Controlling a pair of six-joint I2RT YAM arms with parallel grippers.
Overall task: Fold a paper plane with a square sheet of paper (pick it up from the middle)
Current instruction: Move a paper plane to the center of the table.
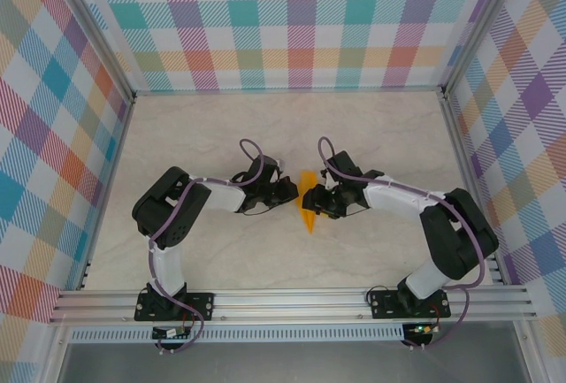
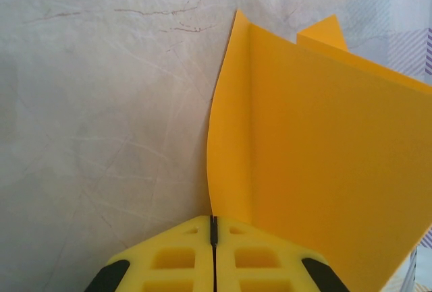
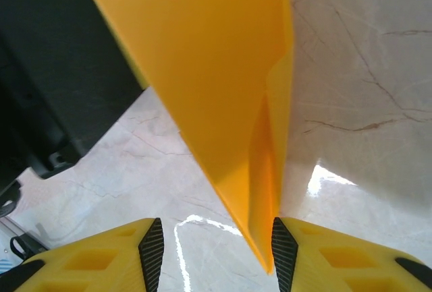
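Marble table [image 1: 221,250]; arms [image 1: 172,210] bent inward, left hand [image 2: 212,221] pinching paper plane [image 2: 304,157], right hand [image 3: 214,238] open.

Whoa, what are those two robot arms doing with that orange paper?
They are working on a paper plane in the middle of the table. The left gripper is pinched shut on an edge of the folded paper, holding it up. The right gripper has its jaws open on either side of the paper's pointed end and has not squeezed it yet. The paper is creased but does not look like a finished plane.
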